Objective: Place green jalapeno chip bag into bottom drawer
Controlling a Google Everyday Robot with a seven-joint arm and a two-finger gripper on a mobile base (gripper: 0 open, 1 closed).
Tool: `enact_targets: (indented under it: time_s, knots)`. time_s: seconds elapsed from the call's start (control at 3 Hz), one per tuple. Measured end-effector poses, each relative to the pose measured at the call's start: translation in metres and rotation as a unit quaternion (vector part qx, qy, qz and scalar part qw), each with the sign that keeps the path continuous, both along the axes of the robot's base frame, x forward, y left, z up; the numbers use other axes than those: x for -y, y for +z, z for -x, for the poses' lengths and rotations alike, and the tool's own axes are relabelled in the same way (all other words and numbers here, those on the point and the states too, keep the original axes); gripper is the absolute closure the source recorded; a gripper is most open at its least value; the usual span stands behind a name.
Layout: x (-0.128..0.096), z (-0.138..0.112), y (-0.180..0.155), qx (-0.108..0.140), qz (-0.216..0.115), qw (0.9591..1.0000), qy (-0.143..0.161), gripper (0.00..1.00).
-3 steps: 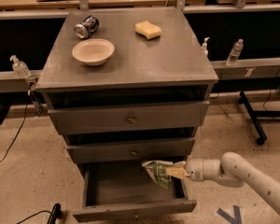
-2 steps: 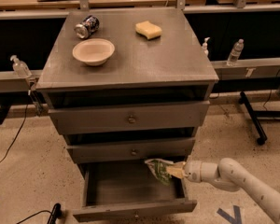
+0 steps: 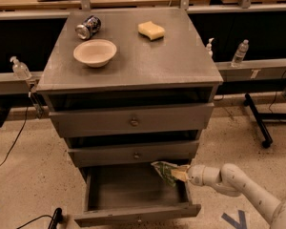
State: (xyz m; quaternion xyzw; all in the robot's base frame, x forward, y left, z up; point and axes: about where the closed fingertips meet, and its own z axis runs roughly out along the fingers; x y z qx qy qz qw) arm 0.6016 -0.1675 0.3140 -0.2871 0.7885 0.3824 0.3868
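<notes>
The green jalapeno chip bag [image 3: 165,171] is crumpled, green with pale print. It hangs over the right side of the open bottom drawer [image 3: 133,214], just under the middle drawer's front. My gripper [image 3: 180,174] is shut on the bag's right end. The white arm [image 3: 238,182] reaches in from the lower right. The bottom drawer is pulled out and its dark tray shows nothing else inside.
On the grey cabinet top [image 3: 181,66] are a cream bowl [image 3: 95,52], a tipped soda can [image 3: 87,27] and a yellow sponge [image 3: 151,30]. The top drawer [image 3: 133,120] and middle drawer [image 3: 133,154] are shut. Bottles stand on a ledge at right [image 3: 240,53] and left [image 3: 20,69].
The gripper and bag have moved lower, over the open bottom drawer. The arm has stretched in with them. Nothing else moved.
</notes>
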Motion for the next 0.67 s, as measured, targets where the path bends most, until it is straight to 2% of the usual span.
enact_targets:
  time_s: [0.33, 0.67]
  knots:
    - [0.0005, -0.0052, -0.0115, -0.007, 0.003, 0.9999, 0.014, 1.0]
    - [-0.0009, -0.0075, -0.0175, -0.012, 0.004, 0.9996, 0.024, 0.84]
